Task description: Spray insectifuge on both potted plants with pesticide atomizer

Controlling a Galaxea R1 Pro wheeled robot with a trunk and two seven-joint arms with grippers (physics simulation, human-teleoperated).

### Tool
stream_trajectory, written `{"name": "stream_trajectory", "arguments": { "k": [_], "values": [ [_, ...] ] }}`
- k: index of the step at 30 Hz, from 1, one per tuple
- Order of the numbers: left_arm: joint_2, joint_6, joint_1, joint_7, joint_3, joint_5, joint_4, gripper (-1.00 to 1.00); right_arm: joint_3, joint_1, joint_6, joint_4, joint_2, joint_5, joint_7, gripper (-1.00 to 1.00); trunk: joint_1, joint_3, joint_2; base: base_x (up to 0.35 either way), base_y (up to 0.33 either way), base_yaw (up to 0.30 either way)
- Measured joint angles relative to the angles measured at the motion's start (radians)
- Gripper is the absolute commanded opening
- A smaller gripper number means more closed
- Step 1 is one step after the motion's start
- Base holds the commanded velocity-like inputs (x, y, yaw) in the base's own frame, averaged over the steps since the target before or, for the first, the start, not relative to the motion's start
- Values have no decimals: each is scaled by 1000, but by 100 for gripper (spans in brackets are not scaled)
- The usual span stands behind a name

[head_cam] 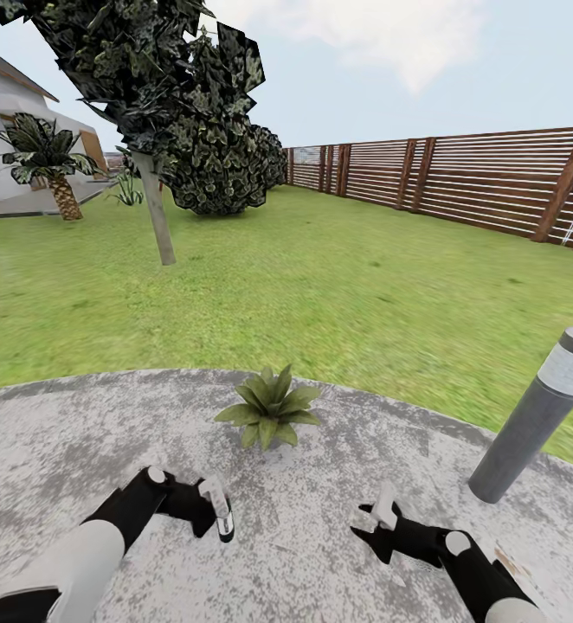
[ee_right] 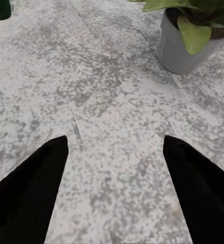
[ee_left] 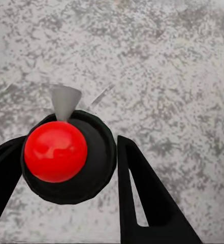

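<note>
Grey speckled paving runs across the bottom of the head view, and low in that frame sit our two arms. Our left gripper, at lower left, is clamped on the pesticide atomizer, a slim dark bottle with a pale end; in the left wrist view its round black body and red top sit between the two black fingers, a pale nozzle poking out toward the patio. Our right gripper, at lower right, holds nothing — its fingers stand wide apart over bare stone.

Just above the grippers, at frame centre, is one potted plant, a rosette of pointed green leaves; the right wrist view catches its grey pot. We see no second potted plant from here.

For the spraying step, we judge that we should raise the bottle, turn the nozzle toward the rosette and sweep across all the leaves, keeping the grip firm so the bottle does not twist.

Right of centre stands a grey bollard light — we should keep the right arm off it. Beyond lie the lawn, a dark tree at upper left and the slatted fence at upper right.
</note>
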Motion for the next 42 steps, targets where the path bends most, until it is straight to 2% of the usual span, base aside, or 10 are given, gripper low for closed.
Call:
{"name": "stream_trajectory", "arguments": {
  "k": [3,6,10,13,16,18,23,28,35,42],
  "values": [
    [-27,3,0,-4,-26,-58,2,-100,1,-8,0,0,4,0,21,-100,0,0,0,0,0,0],
    [-41,6,1,-6,-58,-83,3,-100,3,-10,0,0,14,0,29,-100,0,0,0,0,0,0],
    [-44,30,5,-6,-103,-87,5,-100,3,-29,0,-6,64,2,99,-100,0,0,0,0,0,0],
    [-63,51,5,-6,-124,-90,5,-100,4,-46,-1,-8,100,2,109,-100,0,0,0,0,0,0],
    [-74,88,4,-3,-185,-93,4,-100,4,-54,-1,-8,135,3,112,-100,0,0,0,0,0,0],
    [-85,111,3,2,-205,-93,3,-100,4,-59,-1,-11,149,2,114,-100,0,0,0,0,0,0],
    [-104,122,-2,4,-217,-95,0,-100,5,-68,-1,-13,183,4,115,-100,0,0,0,0,0,0],
    [-110,123,-4,4,-218,-93,-28,-100,5,-69,-1,-10,193,5,115,-100,0,0,0,0,0,0],
    [-141,123,-2,4,-220,-92,-50,-100,5,-70,-1,-9,200,5,116,-100,0,0,0,0,0,0],
    [-145,117,-1,4,-220,-90,-50,-100,6,-69,-1,-9,218,7,117,-100,0,0,0,0,0,0]
  ]
}}
